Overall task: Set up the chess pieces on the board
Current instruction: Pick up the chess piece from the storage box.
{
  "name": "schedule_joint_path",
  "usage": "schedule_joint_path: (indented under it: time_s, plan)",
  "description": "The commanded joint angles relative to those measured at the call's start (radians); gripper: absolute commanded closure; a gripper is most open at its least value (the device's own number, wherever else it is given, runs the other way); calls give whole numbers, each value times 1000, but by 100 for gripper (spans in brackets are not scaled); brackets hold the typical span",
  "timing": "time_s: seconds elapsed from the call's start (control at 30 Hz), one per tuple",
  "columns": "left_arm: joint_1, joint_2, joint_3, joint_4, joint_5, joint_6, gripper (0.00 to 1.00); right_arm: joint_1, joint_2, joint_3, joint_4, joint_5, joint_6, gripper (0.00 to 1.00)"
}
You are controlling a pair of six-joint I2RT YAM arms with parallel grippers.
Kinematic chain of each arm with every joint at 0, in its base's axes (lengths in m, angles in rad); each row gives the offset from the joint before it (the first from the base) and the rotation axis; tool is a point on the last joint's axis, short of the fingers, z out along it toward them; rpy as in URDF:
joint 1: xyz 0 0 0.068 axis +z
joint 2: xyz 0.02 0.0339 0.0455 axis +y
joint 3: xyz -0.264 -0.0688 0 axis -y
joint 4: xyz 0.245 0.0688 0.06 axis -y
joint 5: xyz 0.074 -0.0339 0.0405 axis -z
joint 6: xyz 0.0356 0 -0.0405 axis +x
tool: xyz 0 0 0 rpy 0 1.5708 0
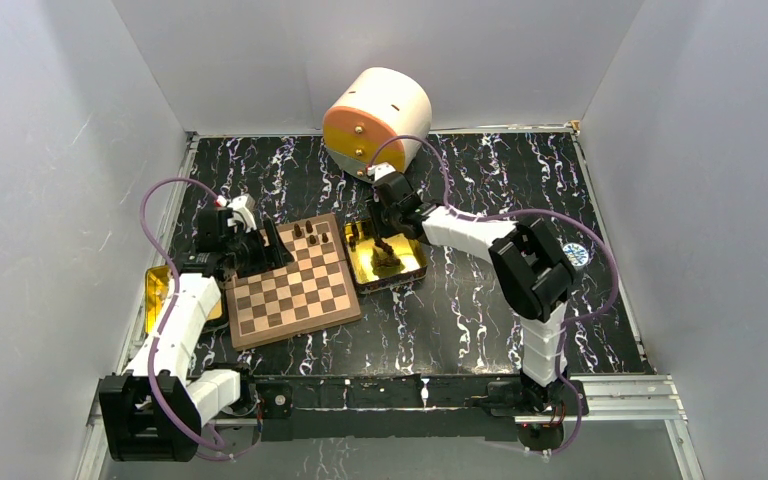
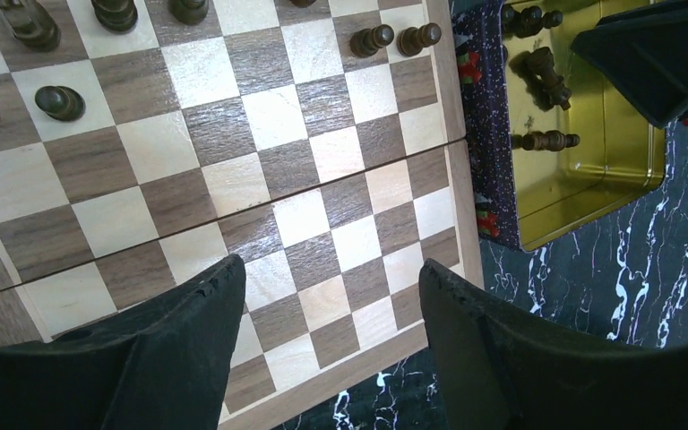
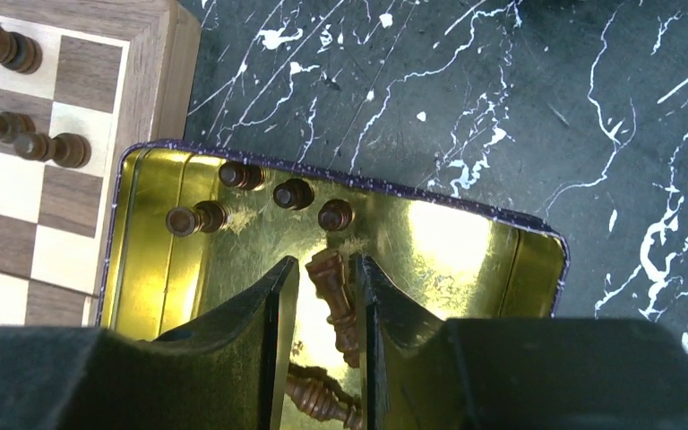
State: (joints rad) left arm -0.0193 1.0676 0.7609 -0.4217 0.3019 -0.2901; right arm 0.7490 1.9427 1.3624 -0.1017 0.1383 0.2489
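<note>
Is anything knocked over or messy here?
Yes. In the gold tin, a few chess pieces lie tipped on their sides instead of standing, one right between the right hand's fingers. They belong on the board, where only a few pieces stand so far.

A wooden chessboard (image 1: 293, 290) lies on the black marbled table (image 1: 480, 320), with a few dark chess pieces (image 1: 310, 234) standing along its far edge. The left gripper (image 1: 272, 245) hovers over the board's far-left corner. Just right of the board, the right gripper (image 1: 385, 248) reaches down into a gold tin (image 1: 415, 266) that holds more pieces. A round white-and-orange container (image 1: 378, 118) sits behind the tin.
</note>
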Motion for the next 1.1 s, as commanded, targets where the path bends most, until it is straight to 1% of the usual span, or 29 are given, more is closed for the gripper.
schedule_joint_path:
  time_s: [0.0, 0.2, 0.63, 0.77, 0.9, 1.07]
  plan:
    - [-2, -42, -18, 46, -18, 14, 31, 8, 33, 84, 51, 34, -26, 61]
    - [-1, -76, -25, 44, -45, 12, 31, 7, 83, 119, 56, 23, -13, 61]
    - [-1, -81, -24, 34, -60, 13, 31, 7, 122, 142, 31, 53, -24, 64]
    - [-1, -78, -23, 34, -64, 15, 31, 7, 122, 144, 32, 54, -28, 67]
    - [-1, -78, -23, 34, -65, 16, 31, 8, 119, 151, 21, 59, -32, 76]
    - [-1, -81, -22, 32, -70, 17, 31, 9, 84, 156, -12, 67, -31, 79]
